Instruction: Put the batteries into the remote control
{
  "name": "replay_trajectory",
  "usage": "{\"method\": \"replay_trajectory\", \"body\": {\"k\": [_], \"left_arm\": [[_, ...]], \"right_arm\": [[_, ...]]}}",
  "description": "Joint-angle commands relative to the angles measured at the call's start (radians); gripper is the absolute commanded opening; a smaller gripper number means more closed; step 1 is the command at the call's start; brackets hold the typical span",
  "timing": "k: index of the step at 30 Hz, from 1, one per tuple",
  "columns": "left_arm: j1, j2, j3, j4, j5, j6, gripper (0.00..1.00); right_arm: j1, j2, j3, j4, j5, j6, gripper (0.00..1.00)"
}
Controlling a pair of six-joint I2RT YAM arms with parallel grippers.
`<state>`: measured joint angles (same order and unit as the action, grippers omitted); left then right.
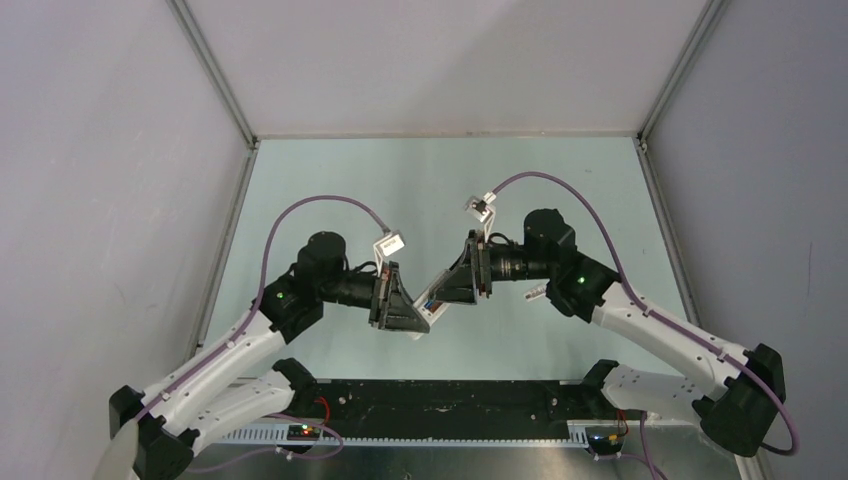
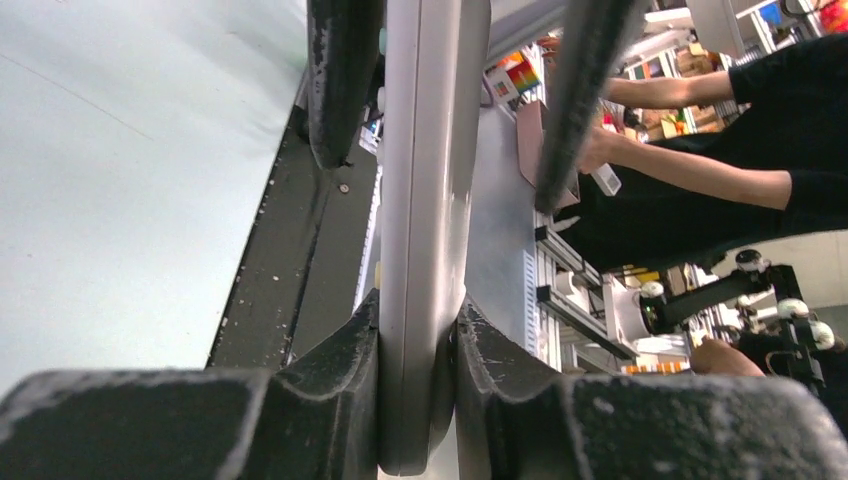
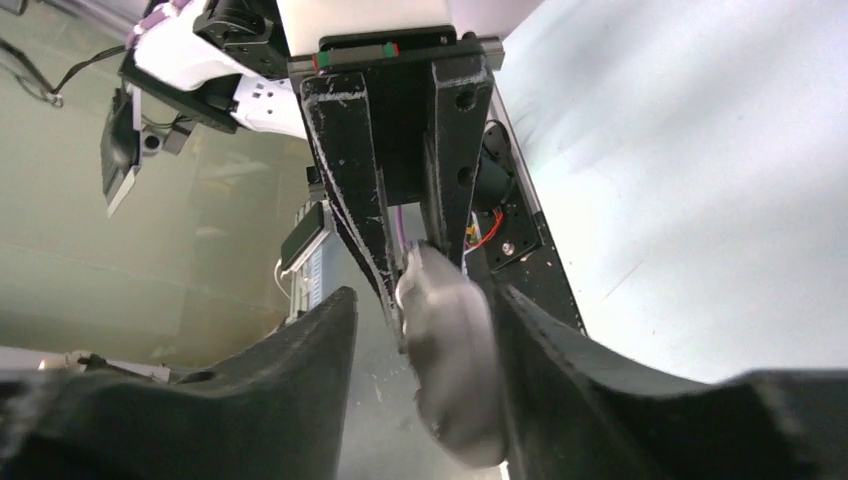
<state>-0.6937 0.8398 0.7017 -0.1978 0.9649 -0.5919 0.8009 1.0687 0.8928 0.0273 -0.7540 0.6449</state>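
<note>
The white remote control (image 1: 433, 307) hangs in the air between my two grippers at mid table. My left gripper (image 1: 418, 320) is shut on it; in the left wrist view the remote (image 2: 425, 200) stands edge-on, clamped between both pads (image 2: 340, 370). My right gripper (image 1: 452, 288) is open around the remote's other end (image 3: 450, 350), which rests against one finger (image 3: 560, 370) with a gap to the other. The right gripper's dark fingers (image 2: 338, 80) also flank the remote in the left wrist view. I can make out the blue and orange batteries.
The pale green table (image 1: 440, 180) is enclosed by grey walls with metal corner posts (image 1: 215, 70). A black base rail (image 1: 440, 405) runs along the near edge between the arm bases. Purple cables (image 1: 320, 205) loop above both wrists.
</note>
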Motion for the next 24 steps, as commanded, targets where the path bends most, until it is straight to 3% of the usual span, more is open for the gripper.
{"method": "replay_trajectory", "body": {"k": [1, 2, 4, 11, 15, 19, 24], "left_arm": [[-0.003, 0.005, 0.037, 0.021, -0.079, 0.020, 0.00], [-0.004, 0.003, 0.039, 0.021, -0.087, 0.023, 0.00], [-0.004, 0.000, 0.041, 0.021, -0.109, 0.032, 0.00], [0.076, -0.019, 0.019, 0.015, -0.245, -0.003, 0.00], [0.153, -0.061, -0.010, -0.014, -0.328, -0.017, 0.00], [0.185, -0.103, -0.036, -0.044, -0.413, -0.013, 0.00], [0.198, -0.125, -0.042, -0.071, -0.462, -0.009, 0.00]], "right_arm": [[0.020, -0.066, 0.046, -0.067, 0.137, -0.018, 0.66], [0.019, -0.083, 0.047, -0.088, 0.156, -0.016, 0.74], [0.009, -0.099, 0.047, -0.107, 0.200, -0.006, 0.80], [-0.033, -0.125, 0.046, -0.240, 0.469, 0.104, 0.77], [-0.106, -0.088, 0.046, -0.410, 0.684, 0.272, 0.68], [-0.151, 0.002, 0.039, -0.462, 0.820, 0.417, 0.47], [-0.160, 0.139, 0.038, -0.427, 0.965, 0.533, 0.44]]}}
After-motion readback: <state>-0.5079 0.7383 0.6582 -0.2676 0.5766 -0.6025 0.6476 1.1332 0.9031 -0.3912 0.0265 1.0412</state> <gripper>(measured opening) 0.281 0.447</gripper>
